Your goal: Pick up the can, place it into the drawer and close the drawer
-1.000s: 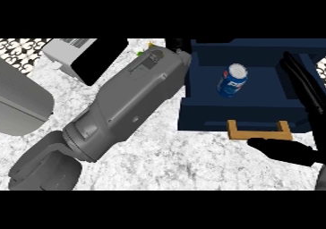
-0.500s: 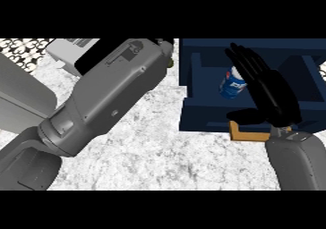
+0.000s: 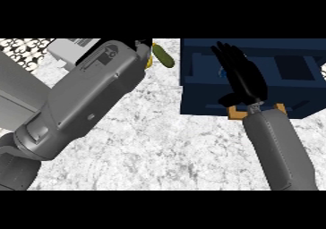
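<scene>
- Since half a second ago, the right hand has slid further over the open drawer at the worktop's far right corner, and the left forearm has swung left, away from the drawer.
- Fingers of the right hand are straight and released, grasping nothing; the left hand is mostly hidden behind its forearm, so I cannot tell its state.
- Only a sliver of the can shows, inside the drawer beside the right hand.
- Risk: those fingers hang over the can and the drawer's walls, so a careless pull back could tip it.
- Pushing the orange handle off-centre might skew the drawer.
- A green object lies by the far edge.
</scene>
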Controlling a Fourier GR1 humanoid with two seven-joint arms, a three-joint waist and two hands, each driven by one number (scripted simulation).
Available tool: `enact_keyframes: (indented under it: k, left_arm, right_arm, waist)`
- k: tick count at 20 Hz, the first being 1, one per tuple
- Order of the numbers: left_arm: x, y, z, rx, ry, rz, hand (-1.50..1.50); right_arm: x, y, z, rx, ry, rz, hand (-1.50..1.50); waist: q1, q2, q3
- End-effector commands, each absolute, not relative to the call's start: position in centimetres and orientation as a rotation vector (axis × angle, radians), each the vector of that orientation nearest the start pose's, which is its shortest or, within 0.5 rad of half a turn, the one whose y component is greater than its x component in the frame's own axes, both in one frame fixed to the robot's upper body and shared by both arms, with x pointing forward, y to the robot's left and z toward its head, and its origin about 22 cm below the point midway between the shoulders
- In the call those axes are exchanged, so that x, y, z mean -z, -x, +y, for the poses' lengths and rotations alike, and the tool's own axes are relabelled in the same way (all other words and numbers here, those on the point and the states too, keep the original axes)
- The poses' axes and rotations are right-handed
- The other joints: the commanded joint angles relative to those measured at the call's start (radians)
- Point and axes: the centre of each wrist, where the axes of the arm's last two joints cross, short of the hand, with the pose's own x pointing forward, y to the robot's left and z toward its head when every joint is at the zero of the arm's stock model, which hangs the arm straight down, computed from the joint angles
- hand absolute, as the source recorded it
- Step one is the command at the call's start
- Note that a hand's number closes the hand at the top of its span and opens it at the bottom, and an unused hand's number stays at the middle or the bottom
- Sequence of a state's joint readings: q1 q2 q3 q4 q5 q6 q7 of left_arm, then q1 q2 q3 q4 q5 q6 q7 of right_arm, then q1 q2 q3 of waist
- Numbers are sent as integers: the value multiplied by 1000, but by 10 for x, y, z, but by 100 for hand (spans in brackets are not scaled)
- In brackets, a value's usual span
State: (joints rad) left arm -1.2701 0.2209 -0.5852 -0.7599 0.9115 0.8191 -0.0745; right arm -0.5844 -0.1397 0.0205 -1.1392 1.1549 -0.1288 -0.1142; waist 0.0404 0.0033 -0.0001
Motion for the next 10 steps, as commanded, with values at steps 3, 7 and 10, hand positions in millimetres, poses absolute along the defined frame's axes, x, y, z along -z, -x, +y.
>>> enact_keyframes:
  k: [3,7,10]
  left_arm:
    - [-205,-416,68,-161,-53,-1724,-150]
    - [-206,-413,84,-174,-49,-1708,-150]
    - [-207,-408,89,-167,-43,-1710,-150]
  right_arm:
    - [-34,-396,-181,-1177,1117,-1632,-150]
    - [-26,-406,-201,-1152,1189,-1629,-150]
    - [-26,-411,-190,-1119,1205,-1647,-150]
  waist:
    - [13,4,1]
    - [15,6,2]
    - [15,4,1]
